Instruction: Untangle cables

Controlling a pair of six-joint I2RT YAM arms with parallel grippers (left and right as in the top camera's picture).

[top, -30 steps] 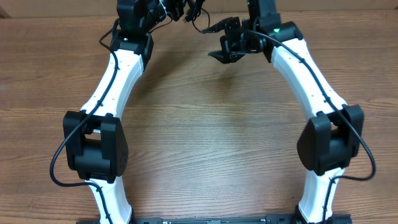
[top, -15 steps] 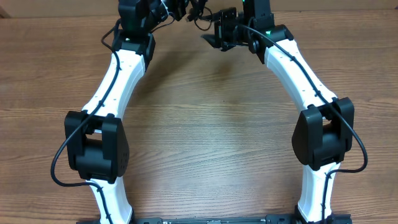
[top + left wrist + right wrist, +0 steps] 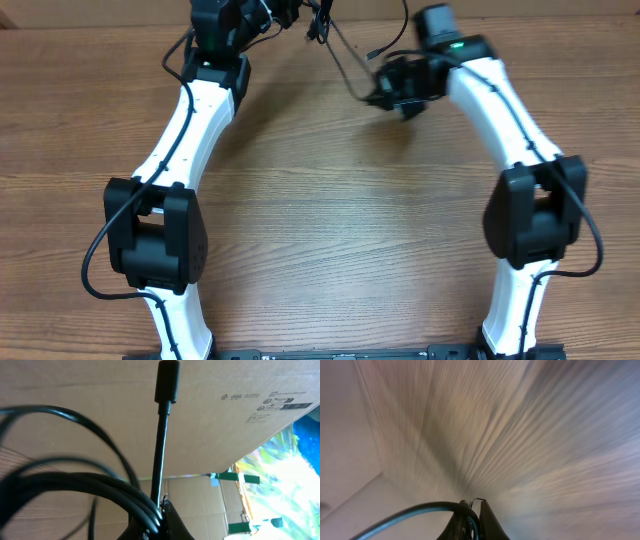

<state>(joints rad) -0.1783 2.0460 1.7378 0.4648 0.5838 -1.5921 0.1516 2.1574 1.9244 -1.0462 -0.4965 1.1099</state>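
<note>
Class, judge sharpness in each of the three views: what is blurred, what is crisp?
Right wrist: the table streaks with motion blur; only the cable at the right tool reads clearly. Left wrist: near cable loops soft, upright plug sharp against cardboard. Overhead: evenly lit and mostly sharp, but the moving right gripper is blurred.

free: bare table (image 3: 330, 230) mid and near | blocked: cables (image 3: 161, 450) strung across far side, off the surface

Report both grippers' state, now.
Left gripper: shut on the cable bundle.
Right gripper: shut on a single cable.
</note>
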